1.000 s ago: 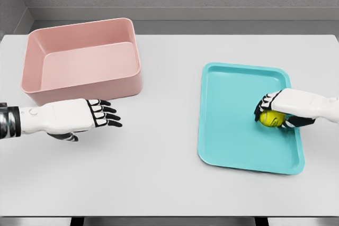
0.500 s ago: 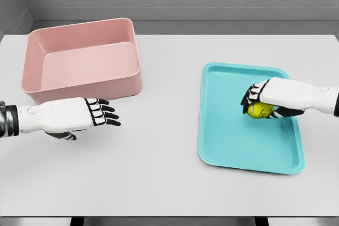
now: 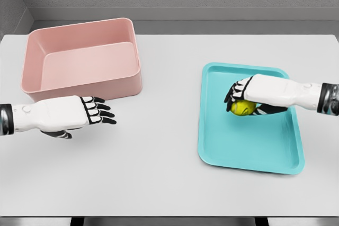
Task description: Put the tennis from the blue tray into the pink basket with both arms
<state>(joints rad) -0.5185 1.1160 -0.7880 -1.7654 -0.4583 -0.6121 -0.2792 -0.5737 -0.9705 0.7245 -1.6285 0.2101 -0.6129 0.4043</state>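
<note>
A yellow-green tennis ball [image 3: 241, 108] is held over the blue tray [image 3: 249, 152] by my right hand [image 3: 238, 99], whose fingers curl over its top. The ball hangs above the tray's upper middle. The pink basket [image 3: 85, 86] stands at the back left of the table, nothing inside it. In front of the basket, my left hand [image 3: 98, 113] hovers above the table with its fingers stretched out flat toward the right, holding nothing.
The white table [image 3: 159, 157] ends at a near edge along the bottom of the view. A grey wall runs behind the table's far edge.
My right hand has carried the ball left and a little up across the tray. My left hand has drifted slightly left and up, fingers still spread.
</note>
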